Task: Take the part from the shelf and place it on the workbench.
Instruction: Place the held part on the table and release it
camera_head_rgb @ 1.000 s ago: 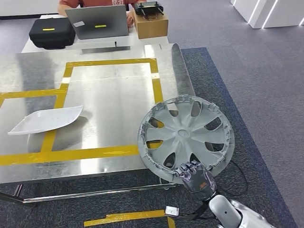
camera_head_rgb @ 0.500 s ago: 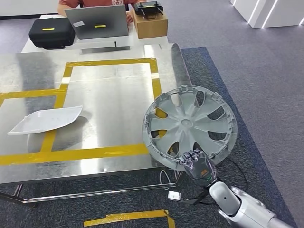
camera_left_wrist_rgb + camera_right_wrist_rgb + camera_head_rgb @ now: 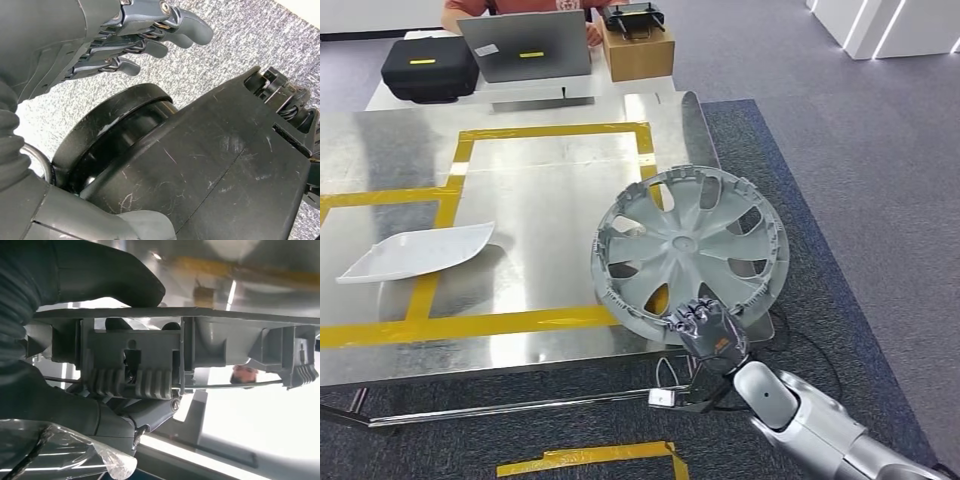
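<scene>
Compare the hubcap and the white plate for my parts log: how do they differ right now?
The hubcap is grey, round and spoked with openings; the plate is white, solid and elongated. The hubcap is held at its near rim by the right hand, hanging partly past the workbench edge; the plate lies untouched on the bench, across the yellow tape. The hubcap looks larger. Both are shallow, dish-like pieces.

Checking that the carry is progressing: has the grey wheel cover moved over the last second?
Yes. The wheel cover, held by the right hand, has shifted left and farther over the workbench, now covering more of its yellow tape.
</scene>
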Motion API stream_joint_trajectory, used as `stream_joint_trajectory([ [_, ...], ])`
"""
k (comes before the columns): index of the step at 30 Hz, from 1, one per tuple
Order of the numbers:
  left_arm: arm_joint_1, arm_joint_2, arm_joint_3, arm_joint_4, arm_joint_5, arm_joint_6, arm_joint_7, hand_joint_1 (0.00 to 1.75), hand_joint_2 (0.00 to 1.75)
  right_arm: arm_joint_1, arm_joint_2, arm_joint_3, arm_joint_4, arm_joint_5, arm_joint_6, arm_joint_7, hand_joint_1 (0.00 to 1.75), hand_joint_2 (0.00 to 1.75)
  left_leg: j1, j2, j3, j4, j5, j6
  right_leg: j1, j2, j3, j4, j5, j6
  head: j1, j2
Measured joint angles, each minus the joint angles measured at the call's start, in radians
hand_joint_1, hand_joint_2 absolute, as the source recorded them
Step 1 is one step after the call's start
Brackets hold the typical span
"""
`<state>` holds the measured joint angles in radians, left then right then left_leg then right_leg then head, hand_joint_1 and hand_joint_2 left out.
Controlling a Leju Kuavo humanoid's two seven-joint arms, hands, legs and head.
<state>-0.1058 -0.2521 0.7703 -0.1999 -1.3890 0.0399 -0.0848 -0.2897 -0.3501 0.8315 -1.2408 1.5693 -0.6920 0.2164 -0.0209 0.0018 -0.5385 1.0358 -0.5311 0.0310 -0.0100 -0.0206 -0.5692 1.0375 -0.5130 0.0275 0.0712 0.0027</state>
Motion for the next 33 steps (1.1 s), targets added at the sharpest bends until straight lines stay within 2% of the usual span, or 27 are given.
stream_joint_trajectory([
  [8,-0.001,0.000,0.000,0.000,-0.002,0.000,0.005,0.00,1.75,0.023,0.096,-0.081,-0.039,-0.041,0.000,-0.169,1.75,1.75,0.000,0.000,-0.001,0.000,0.000,0.000,0.000,0.000,-0.001,0.000,0.000,0.000,0.000,0.000],
  [16,-0.002,0.000,0.000,0.000,-0.005,-0.001,0.005,0.00,1.75,0.027,0.174,-0.087,-0.045,-0.152,0.000,-0.317,1.75,1.75,0.000,0.000,-0.001,0.000,0.000,0.000,0.000,0.000,-0.001,0.000,0.000,0.000,0.000,0.000],
  [21,-0.003,0.000,0.000,0.000,-0.009,-0.001,0.005,0.00,1.75,0.023,0.191,-0.065,-0.058,-0.183,0.001,-0.330,1.75,1.75,0.000,0.000,-0.001,0.000,0.000,0.000,0.000,0.000,-0.001,0.000,0.000,0.000,0.000,0.000],
  [33,-0.003,0.001,0.000,0.000,-0.011,-0.011,-0.005,0.00,1.75,0.027,0.190,-0.027,-0.078,-0.228,0.003,-0.333,1.75,1.75,0.000,0.000,-0.001,0.000,0.000,0.000,0.000,0.000,-0.001,0.000,0.000,0.000,0.000,0.000],
])
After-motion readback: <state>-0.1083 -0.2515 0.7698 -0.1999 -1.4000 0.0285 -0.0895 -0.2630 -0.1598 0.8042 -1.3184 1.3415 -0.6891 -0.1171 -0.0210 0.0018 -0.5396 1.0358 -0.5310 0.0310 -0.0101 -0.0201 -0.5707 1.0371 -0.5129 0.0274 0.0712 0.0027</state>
